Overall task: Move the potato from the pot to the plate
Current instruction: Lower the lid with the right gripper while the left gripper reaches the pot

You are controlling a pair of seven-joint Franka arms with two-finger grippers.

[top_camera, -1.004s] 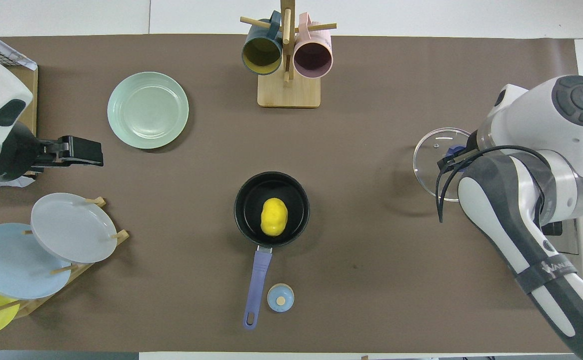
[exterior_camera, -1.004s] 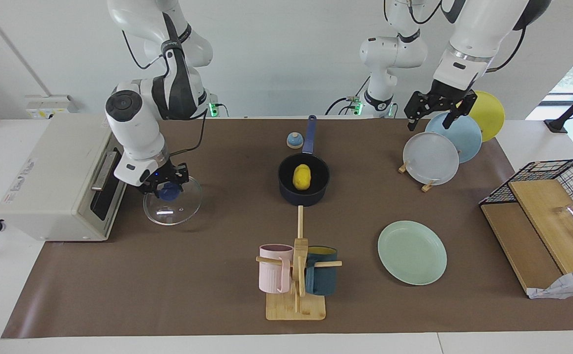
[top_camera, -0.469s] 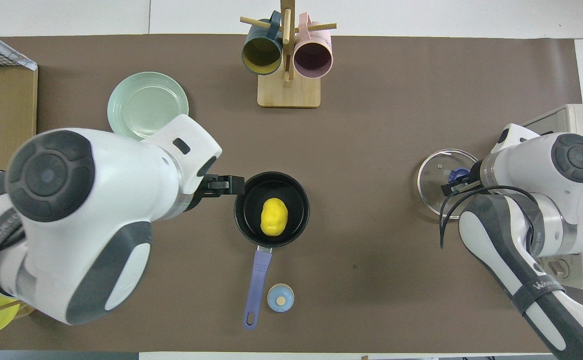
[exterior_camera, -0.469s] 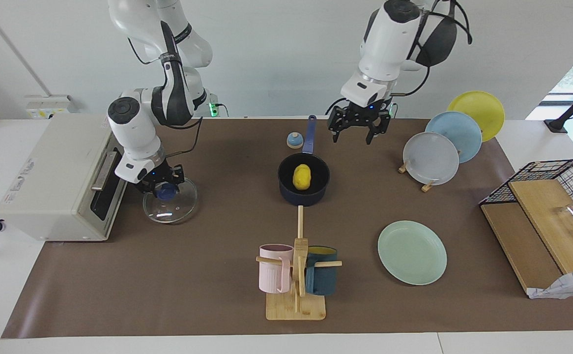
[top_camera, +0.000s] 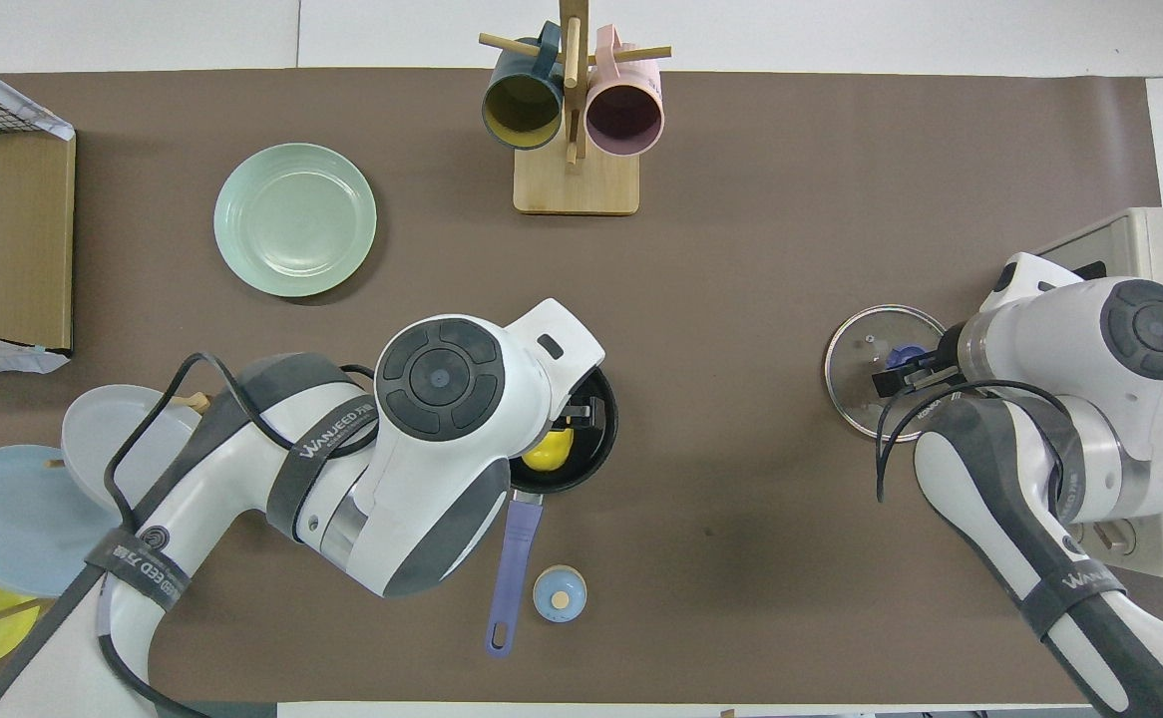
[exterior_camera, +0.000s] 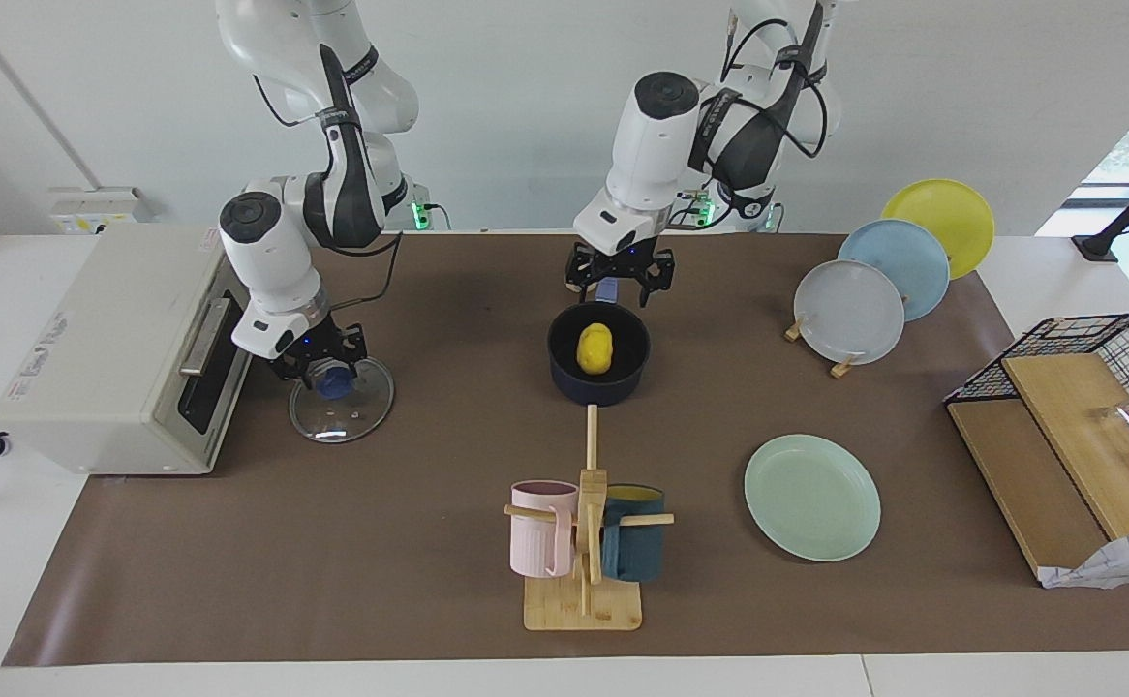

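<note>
The yellow potato (exterior_camera: 595, 348) lies in the dark navy pot (exterior_camera: 598, 389) at the middle of the table; the arm covers most of it in the overhead view (top_camera: 548, 454). The pot's blue handle (top_camera: 514, 558) points toward the robots. My left gripper (exterior_camera: 620, 285) is open above the pot, clear of the potato. The mint-green plate (exterior_camera: 811, 497) lies empty, farther from the robots, toward the left arm's end (top_camera: 295, 219). My right gripper (exterior_camera: 320, 366) is open around the blue knob of a glass lid (exterior_camera: 344, 411) beside the oven.
A mug tree (exterior_camera: 584, 542) with a pink and a teal mug stands farther out than the pot. A rack of grey-white, light blue and yellow plates (exterior_camera: 850, 310) is at the left arm's end. There are also a toaster oven (exterior_camera: 109, 348), a small blue bell (exterior_camera: 580, 277) and a wire basket (exterior_camera: 1097, 358).
My left arm swung from over the plate rack to over the pot, gripper open. My right gripper shifted slightly with the glass lid, which now sits low at the table.
</note>
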